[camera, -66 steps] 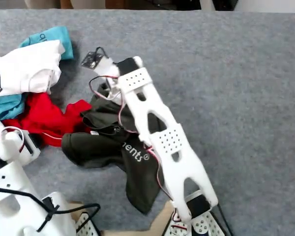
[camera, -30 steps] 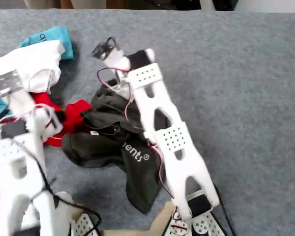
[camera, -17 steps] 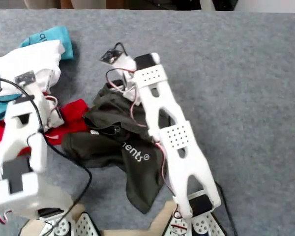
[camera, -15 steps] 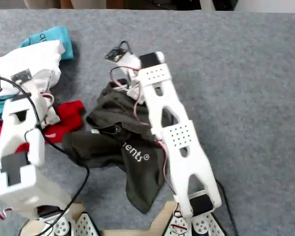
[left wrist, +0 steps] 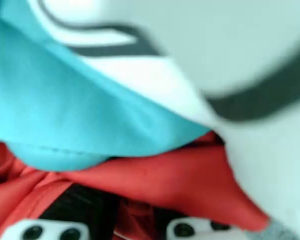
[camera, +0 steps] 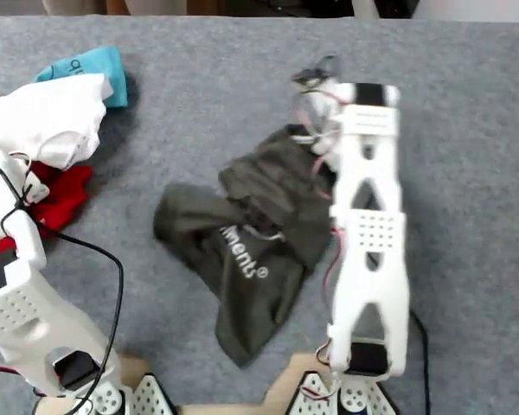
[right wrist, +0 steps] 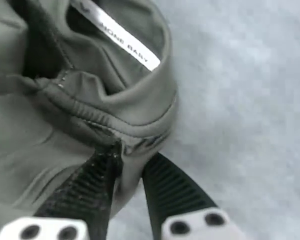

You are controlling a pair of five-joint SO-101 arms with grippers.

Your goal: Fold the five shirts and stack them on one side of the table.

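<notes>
A dark shirt [camera: 251, 251] being pinched at its collar by the right gripper [right wrist: 127, 162] (closed tight on fabric), left gripper [camera: 24, 173] being held against the red shirt [camera: 65, 194], its grip untellable.

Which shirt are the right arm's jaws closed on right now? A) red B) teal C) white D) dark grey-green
D: in the right wrist view the right arm's jaws pinch the collar edge of the dark grey-green shirt, close to its neck label.
</notes>
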